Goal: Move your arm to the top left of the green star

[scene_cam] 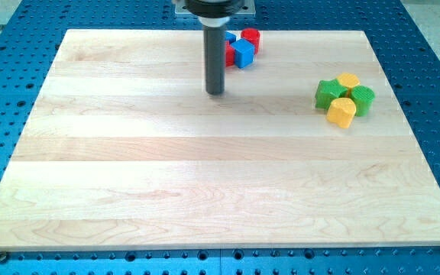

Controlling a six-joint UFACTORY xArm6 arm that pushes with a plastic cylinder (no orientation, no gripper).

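Observation:
The green star [328, 93] lies at the view's right on the wooden board, at the left of a tight cluster with a yellow block [347, 80] above it, a second green block [362, 99] to its right and a yellow block [341, 111] below. My tip [215, 92] rests on the board at the view's upper middle, well to the left of the green star and level with it. The rod stands upright and touches no block.
A group of red and blue blocks sits near the board's top edge, just right of the rod: a blue cube [243, 53], a red block [250, 38] and a red block [228, 53] partly hidden by the rod. The board [128, 191] lies on a blue perforated table.

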